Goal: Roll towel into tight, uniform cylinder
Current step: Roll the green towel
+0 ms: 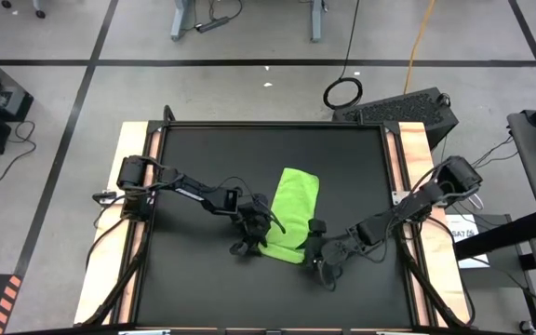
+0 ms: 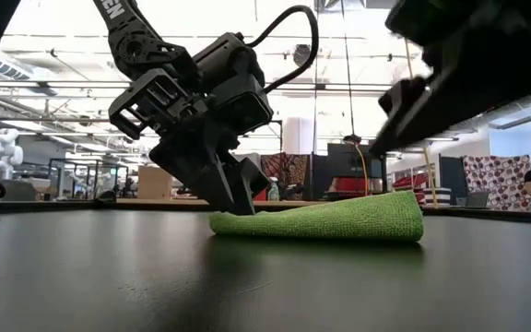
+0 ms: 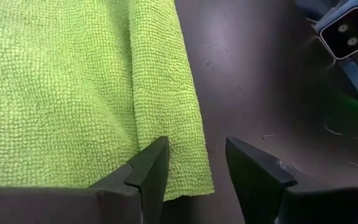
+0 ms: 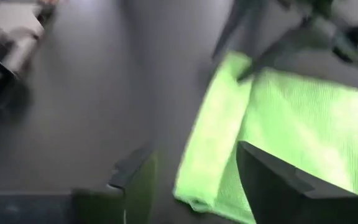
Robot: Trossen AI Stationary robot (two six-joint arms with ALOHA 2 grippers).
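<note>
Towel (image 1: 291,214) is lying folded in a narrow strip near the middle of the black surface (image 1: 203,158), its near end flanked by both arms. Left end effector (image 1: 249,233) is hovering open at the near left corner; right end effector (image 1: 316,253) is waiting open at the near right corner. Judged step: grasping the near edge; next, both must pinch it evenly and turn it over.

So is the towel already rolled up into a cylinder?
No, the towel lies flat as a folded strip on the table, with both grippers at its near end.
</note>
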